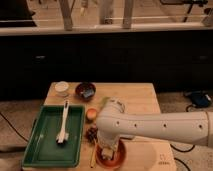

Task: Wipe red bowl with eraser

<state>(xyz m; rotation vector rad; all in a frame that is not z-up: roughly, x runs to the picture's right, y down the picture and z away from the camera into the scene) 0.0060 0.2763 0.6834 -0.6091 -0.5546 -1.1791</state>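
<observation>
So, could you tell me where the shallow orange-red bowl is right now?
In the camera view, the shallow orange-red bowl sits near the wooden table's front edge, just right of the green plastic tray, with the gripper directly over it.

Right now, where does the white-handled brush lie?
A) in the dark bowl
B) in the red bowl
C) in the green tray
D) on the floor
C: the white-handled brush lies in the green tray, while the tool is down over the red bowl to its right.
</observation>
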